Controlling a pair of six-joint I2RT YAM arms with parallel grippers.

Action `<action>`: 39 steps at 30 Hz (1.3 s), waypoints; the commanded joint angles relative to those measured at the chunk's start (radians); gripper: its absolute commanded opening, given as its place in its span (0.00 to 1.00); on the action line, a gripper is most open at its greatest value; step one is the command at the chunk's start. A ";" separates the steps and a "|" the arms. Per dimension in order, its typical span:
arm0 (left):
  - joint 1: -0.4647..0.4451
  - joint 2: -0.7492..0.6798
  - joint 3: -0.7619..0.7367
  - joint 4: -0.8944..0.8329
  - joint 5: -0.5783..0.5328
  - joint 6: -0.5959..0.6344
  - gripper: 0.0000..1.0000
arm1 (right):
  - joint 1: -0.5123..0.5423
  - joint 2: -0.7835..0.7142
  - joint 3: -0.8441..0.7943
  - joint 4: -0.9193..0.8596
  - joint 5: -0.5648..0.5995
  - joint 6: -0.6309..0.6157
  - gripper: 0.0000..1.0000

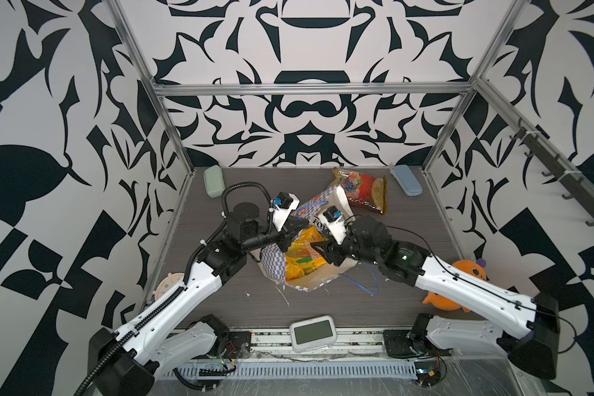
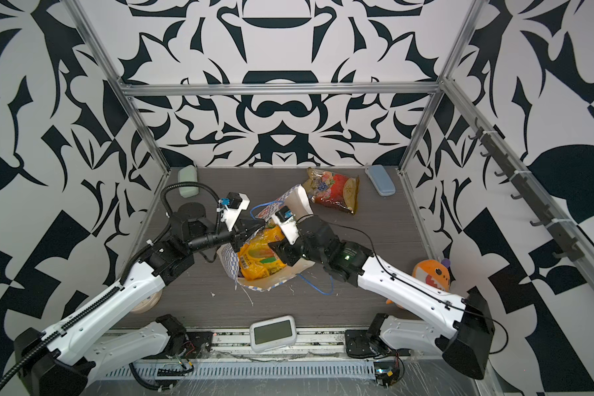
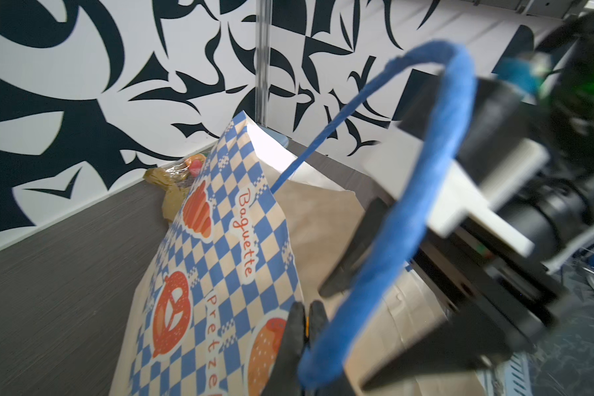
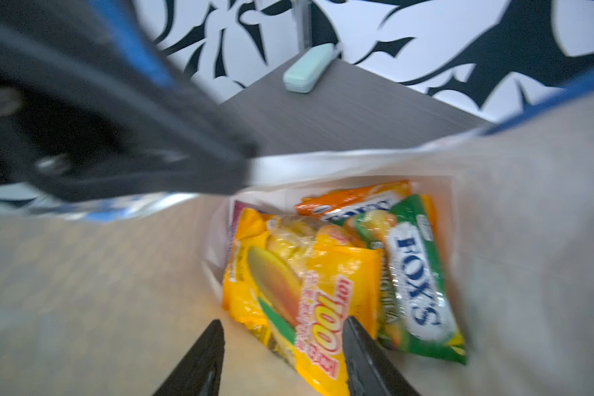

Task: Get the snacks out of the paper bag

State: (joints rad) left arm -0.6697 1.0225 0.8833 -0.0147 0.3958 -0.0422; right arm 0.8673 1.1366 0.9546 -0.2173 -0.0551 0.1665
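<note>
Right wrist view: right gripper (image 4: 283, 324) half-open, angled into paper bag (image 4: 83, 291) over yellow packet (image 4: 306, 274); left gripper (image 3: 306, 308) pinches its rim.

**Grey wood-grain table (image 1: 408, 240) and the stuff that's lying around on it**

The paper bag (image 1: 273, 265) is sitting pretty much dead centre, leaning over, with one blue cord handle (image 1: 366, 286) trailing on the tabletop beside it and a few white scraps (image 1: 285, 298) lying just in front. A red-gold fruit-print packet (image 1: 362, 190) is lying right behind the bag. A mint green case (image 1: 214, 181) is sitting in the far left corner and a blue-grey case (image 1: 406, 179) in the far right one. An orange plush (image 1: 468, 271) is resting at the right edge, a round beige disc (image 1: 167, 288) is peeking out at the left edge, and a white gadget with a screen (image 1: 312, 333) is lying at the near edge.
</note>
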 commanded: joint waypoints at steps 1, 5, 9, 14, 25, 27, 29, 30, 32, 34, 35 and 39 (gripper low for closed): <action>-0.036 0.007 0.007 0.047 0.049 -0.035 0.00 | -0.024 0.029 -0.019 -0.069 0.077 0.043 0.60; -0.068 0.027 0.007 0.089 0.051 -0.049 0.00 | -0.033 0.048 -0.059 -0.045 0.104 0.018 0.65; -0.073 0.042 0.006 0.098 0.042 -0.048 0.00 | -0.101 0.051 -0.103 0.042 -0.012 0.017 0.70; -0.073 0.045 0.006 0.110 0.043 -0.044 0.00 | -0.181 0.108 -0.111 0.123 -0.204 0.000 0.71; -0.074 0.026 -0.010 0.146 -0.012 -0.054 0.00 | -0.169 0.116 -0.163 0.171 -0.165 0.006 0.70; -0.074 0.027 -0.012 0.155 -0.013 -0.052 0.00 | -0.169 0.131 -0.174 0.186 -0.154 -0.003 0.71; -0.074 0.031 -0.009 0.151 -0.013 -0.049 0.00 | -0.169 0.161 -0.169 0.201 -0.147 -0.008 0.71; -0.074 0.033 -0.008 0.150 -0.012 -0.050 0.00 | -0.169 0.186 -0.157 0.207 -0.156 -0.013 0.71; -0.074 0.032 -0.007 0.150 -0.013 -0.049 0.00 | -0.169 0.237 -0.130 0.211 -0.190 -0.014 0.71; -0.074 0.031 -0.005 0.143 -0.015 -0.047 0.00 | -0.169 0.280 -0.116 0.237 -0.258 -0.004 0.66; -0.074 0.030 -0.003 0.135 -0.020 -0.044 0.00 | -0.169 0.288 -0.117 0.259 -0.285 0.006 0.61; -0.074 0.018 -0.007 0.128 -0.034 -0.036 0.00 | -0.169 0.309 -0.119 0.324 -0.359 0.026 0.27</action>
State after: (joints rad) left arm -0.7399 1.0660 0.8795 0.0845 0.3649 -0.0803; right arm 0.6968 1.4395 0.8036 0.0288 -0.3454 0.1852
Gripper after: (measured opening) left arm 0.046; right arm 0.299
